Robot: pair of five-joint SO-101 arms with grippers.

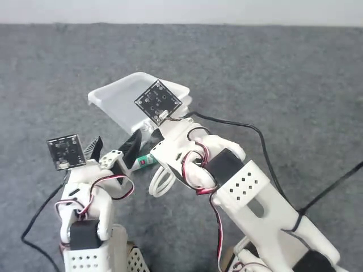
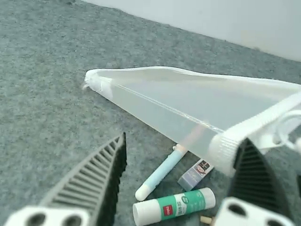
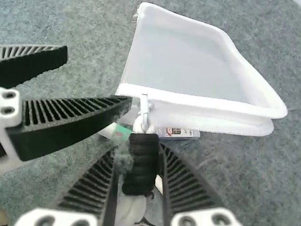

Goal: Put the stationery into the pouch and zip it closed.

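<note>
The white translucent pouch [image 1: 127, 96] [image 2: 188, 101] [image 3: 188, 66] is lifted at its near end above the grey mat. My right gripper [image 3: 138, 155] is shut on the black zipper pull [image 3: 141, 165], just below the metal slider [image 3: 143, 113]. My left gripper [image 2: 183, 141] [image 1: 116, 141] is wide open, with one finger [image 2: 249, 172] [image 3: 70, 122] against the pouch's near corner. Under the raised pouch lie a light blue pen [image 2: 162, 172], an eraser [image 2: 195, 173] [image 3: 176, 133] and a green-labelled glue stick [image 2: 174, 205] [image 1: 146, 161] [image 3: 120, 133].
A white cord loop [image 1: 161, 182] lies on the mat beneath the right arm. Black cables [image 1: 255, 133] trail to the right. Grey carpet-like mat [image 1: 283, 73] spreads around the pouch, up to a pale wall [image 2: 211, 14] at the back.
</note>
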